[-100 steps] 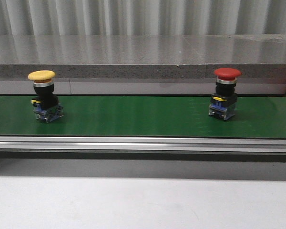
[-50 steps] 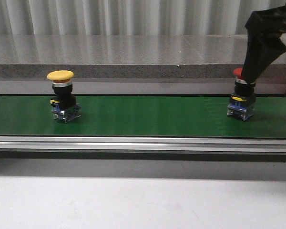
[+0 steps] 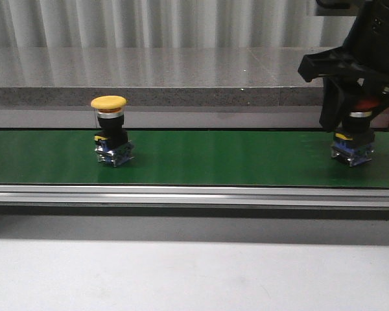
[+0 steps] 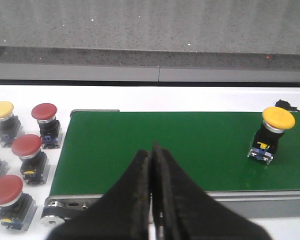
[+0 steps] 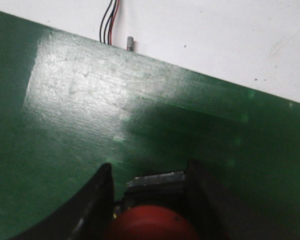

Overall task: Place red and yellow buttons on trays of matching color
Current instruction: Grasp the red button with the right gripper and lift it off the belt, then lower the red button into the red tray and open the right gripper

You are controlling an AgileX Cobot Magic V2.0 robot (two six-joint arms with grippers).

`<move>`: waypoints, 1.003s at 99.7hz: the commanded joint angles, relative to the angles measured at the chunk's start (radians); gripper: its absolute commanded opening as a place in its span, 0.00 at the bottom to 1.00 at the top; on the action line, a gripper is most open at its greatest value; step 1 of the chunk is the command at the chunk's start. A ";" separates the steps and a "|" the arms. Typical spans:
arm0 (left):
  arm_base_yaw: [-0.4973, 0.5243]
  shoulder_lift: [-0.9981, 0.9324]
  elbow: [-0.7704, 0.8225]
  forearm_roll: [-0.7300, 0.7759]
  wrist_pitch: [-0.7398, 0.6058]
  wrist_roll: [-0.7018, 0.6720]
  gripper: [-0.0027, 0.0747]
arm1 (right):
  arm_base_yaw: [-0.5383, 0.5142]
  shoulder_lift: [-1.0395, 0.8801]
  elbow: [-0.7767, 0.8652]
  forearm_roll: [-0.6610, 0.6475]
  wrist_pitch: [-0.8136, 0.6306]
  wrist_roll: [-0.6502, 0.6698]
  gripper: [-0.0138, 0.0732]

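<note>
The green conveyor belt [image 3: 214, 159] spans the bench. The right end effector [image 3: 351, 107] is down over the red button [image 5: 152, 223], fingers closing on its cap. The left end effector [image 4: 152, 165] has its fingers pressed together, empty; the yellow button [image 3: 110, 129] stands upright on the belt, well apart from both.

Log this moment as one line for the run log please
right gripper: closing on red button on green belt | left gripper: shut, empty | yellow button: upright on belt, untouched
</note>
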 commanded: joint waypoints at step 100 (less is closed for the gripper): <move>-0.007 0.005 -0.030 0.002 -0.079 -0.003 0.01 | -0.688 0.254 -0.400 -0.003 -0.023 -0.012 0.35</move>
